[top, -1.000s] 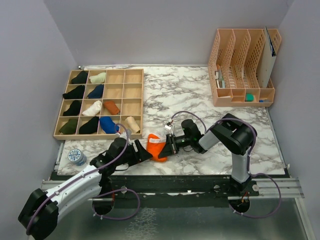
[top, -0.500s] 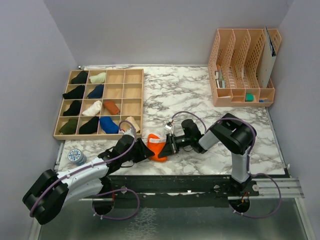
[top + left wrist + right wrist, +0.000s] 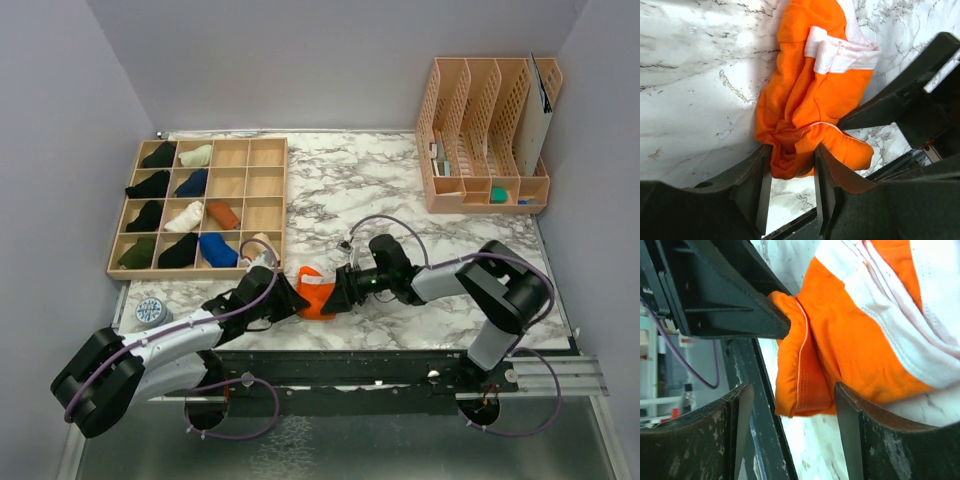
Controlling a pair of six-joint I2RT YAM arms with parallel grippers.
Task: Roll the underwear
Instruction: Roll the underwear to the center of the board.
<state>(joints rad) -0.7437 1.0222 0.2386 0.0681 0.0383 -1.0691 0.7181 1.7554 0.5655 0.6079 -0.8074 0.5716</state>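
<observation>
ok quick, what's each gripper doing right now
left gripper: closed on the orange underwear
right gripper: open, jaws spread wide around its edge, not clamping

The top camera sits high behind the arms and looks forward and down. It is far enough back to take in the whole table (image 3: 380, 180), with the arm bases along the lower edge of the frame.

The left wrist camera rides on the left gripper (image 3: 292, 297) and looks along its own fingers (image 3: 752, 192), which rise from the bottom edge. It is very near the brief (image 3: 315, 292).

The right wrist camera sits likewise on the right gripper (image 3: 337, 291), with its fingers (image 3: 860, 435) at the bottom.

All three views share the brief. The left wrist view also catches a right-gripper finger (image 3: 900, 95) at its right edge. The right wrist view catches a left-gripper finger (image 3: 720, 295) at upper left.
</observation>
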